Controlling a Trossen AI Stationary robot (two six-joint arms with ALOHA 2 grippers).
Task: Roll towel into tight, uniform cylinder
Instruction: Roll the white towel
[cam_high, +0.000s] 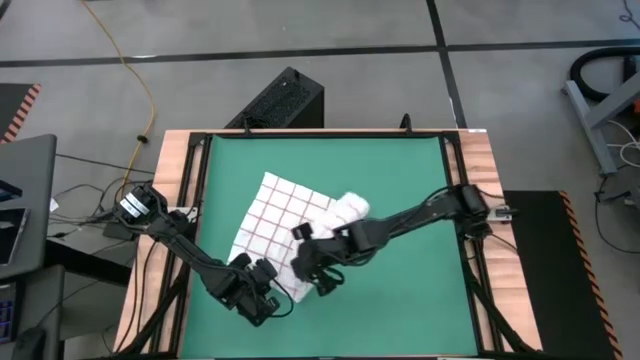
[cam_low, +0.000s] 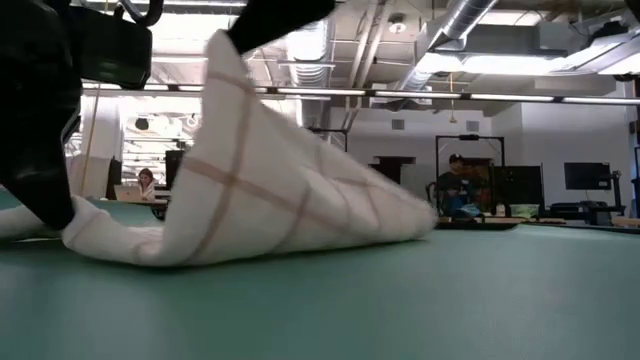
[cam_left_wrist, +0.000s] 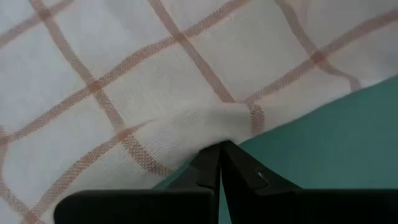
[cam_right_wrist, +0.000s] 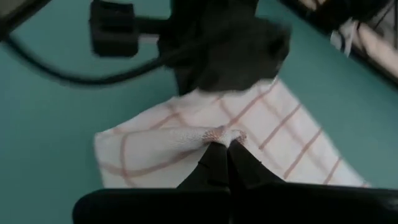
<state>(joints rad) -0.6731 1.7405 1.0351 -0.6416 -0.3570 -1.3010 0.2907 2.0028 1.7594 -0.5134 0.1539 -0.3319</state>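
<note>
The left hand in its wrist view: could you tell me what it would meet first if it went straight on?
The left hand is shut on the towel's edge, so straight ahead is more of that same cloth, bunched at the fingertips. The green mat lies to one side, probably below that line.

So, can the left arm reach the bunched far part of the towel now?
Probably not at once: the left gripper is shut on the towel at its near edge, and the right gripper, also pinching it, stands between it and that bunch.
</note>
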